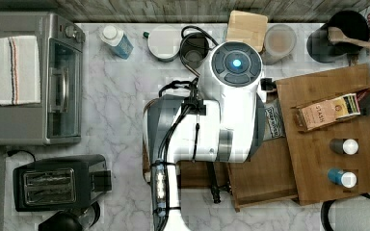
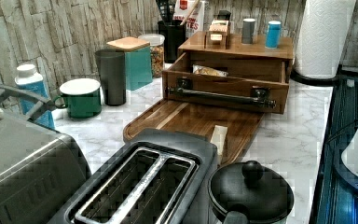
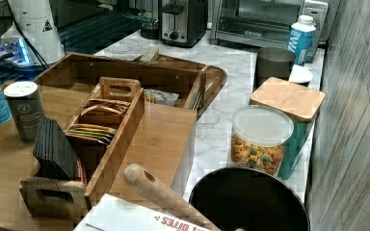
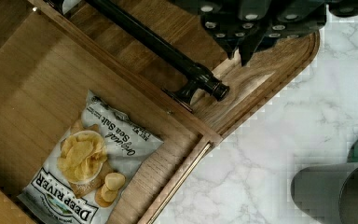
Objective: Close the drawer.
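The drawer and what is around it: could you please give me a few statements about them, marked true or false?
1. The drawer is open. True.
2. A chip bag lies in the drawer. True.
3. The drawer's handle is white. False: it is black.
4. Two bottles stand on the cabinet top. True.
5. The gripper grips the handle. False: in the wrist view it is beside the handle, apart from it.
6. The green mug is in the drawer. False: it stands on the marble counter.
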Motion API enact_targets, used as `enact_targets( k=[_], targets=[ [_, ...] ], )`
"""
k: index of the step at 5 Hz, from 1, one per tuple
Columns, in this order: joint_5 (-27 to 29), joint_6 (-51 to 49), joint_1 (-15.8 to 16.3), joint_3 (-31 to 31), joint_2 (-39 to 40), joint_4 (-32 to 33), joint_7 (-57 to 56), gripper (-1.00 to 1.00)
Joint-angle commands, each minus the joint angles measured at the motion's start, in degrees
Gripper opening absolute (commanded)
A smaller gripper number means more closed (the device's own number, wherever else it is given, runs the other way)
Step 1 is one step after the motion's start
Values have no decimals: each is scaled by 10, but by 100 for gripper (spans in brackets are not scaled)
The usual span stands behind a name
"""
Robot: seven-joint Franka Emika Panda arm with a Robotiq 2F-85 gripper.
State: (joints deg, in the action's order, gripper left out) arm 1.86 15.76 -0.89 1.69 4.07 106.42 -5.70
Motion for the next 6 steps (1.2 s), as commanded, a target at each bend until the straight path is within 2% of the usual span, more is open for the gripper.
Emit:
enact_targets(
  k=[1,2,3,4,5,6],
  targets=[
    [2,0,-1,0,0,7,0,-100],
    [2,0,0,0,0,7,0,-100],
    [27,9,4,-12,-13,36,-74,-100],
    [4,54,15,-48,-33,73,-106,-100],
    [14,103,44,-61,-42,105,-155,-100],
    [-22,133,54,-71,-51,147,-232,-100]
  ],
)
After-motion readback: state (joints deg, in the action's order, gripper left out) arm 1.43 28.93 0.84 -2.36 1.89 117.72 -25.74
